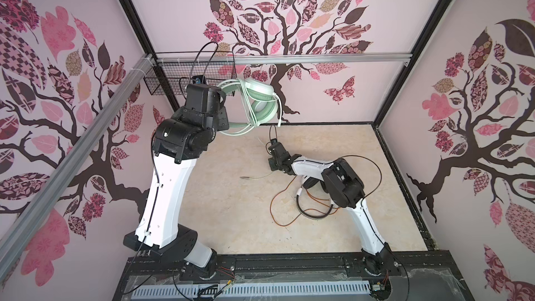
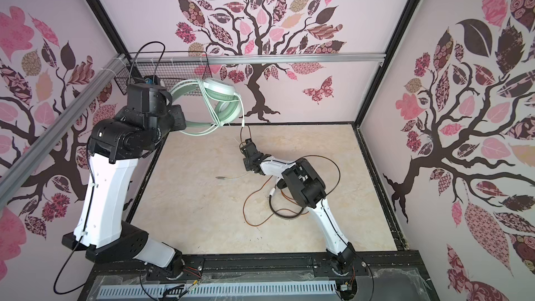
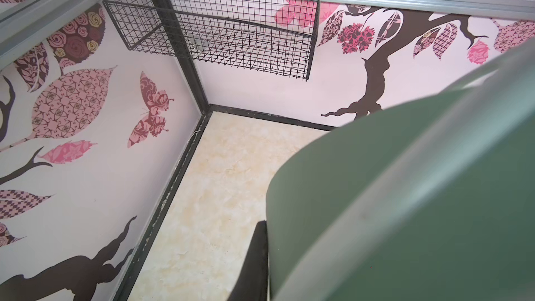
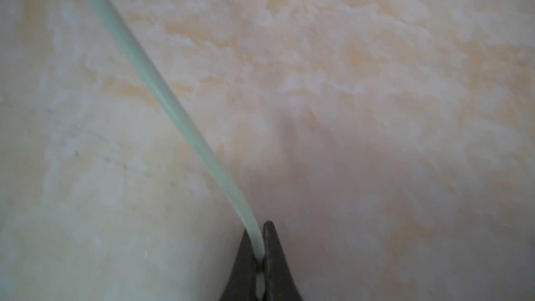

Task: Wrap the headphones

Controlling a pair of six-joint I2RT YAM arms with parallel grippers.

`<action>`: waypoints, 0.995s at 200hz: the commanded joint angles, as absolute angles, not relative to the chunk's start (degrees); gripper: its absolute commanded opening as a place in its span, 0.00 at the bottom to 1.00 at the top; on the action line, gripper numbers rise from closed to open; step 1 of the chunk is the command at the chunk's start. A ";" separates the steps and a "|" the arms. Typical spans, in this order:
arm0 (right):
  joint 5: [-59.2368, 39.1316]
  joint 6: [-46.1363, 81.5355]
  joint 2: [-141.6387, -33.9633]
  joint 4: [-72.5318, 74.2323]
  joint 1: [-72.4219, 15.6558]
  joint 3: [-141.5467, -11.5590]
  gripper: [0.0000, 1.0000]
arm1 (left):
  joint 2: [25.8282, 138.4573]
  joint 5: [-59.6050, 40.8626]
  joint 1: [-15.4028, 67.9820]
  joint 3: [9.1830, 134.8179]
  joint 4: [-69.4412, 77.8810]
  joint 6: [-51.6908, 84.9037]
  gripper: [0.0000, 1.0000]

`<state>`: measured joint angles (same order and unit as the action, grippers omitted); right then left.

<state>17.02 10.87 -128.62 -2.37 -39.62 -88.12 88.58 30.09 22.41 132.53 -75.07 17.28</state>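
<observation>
Worktop (image 1: 231, 212): cream marble-look sheet, smooth, low sheen. Basket (image 3: 231, 39): black wire mesh, matt. Rail (image 1: 289, 58): bare silvery metal, satin. Mint headphones (image 1: 260, 94): smooth plastic, semi-gloss; cord (image 4: 162, 97) smooth, rubbery-looking, matt. Right gripper (image 4: 260, 230): dark, matt tips. Arm shells (image 1: 168, 198): white glossy plastic. Walls (image 1: 362, 105): matt print.

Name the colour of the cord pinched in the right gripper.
Pale mint green. The cord shows best in the right wrist view.

Mint-green over-ear headphones (image 2: 221, 94), wound with their pale green-white cord (image 2: 241, 105), hang aloft from the left claw (image 2: 180, 123) beside a black wire basket (image 2: 173, 72). An orange-red cord (image 2: 245, 208) sprawls on the beige marbled table (image 2: 188, 212).
</observation>
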 commanded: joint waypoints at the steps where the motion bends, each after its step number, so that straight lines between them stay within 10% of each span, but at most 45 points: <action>1: 21.61 10.46 -114.40 2.64 -40.22 -74.64 0.00 | 90.08 31.70 22.00 138.38 -69.92 18.46 0.00; 60: 29.92 12.02 -93.23 -2.21 -51.01 -54.60 0.00 | 96.96 29.49 20.80 147.03 -68.50 20.51 0.00; 199: 38.89 15.40 -53.97 -28.12 -62.05 -54.44 0.00 | 99.83 41.24 15.91 142.10 -65.16 16.07 0.00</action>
<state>37.01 17.47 -60.82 -22.70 -61.82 -51.18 99.13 38.20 15.90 143.76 -72.29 14.92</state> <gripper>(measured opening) 0.063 0.073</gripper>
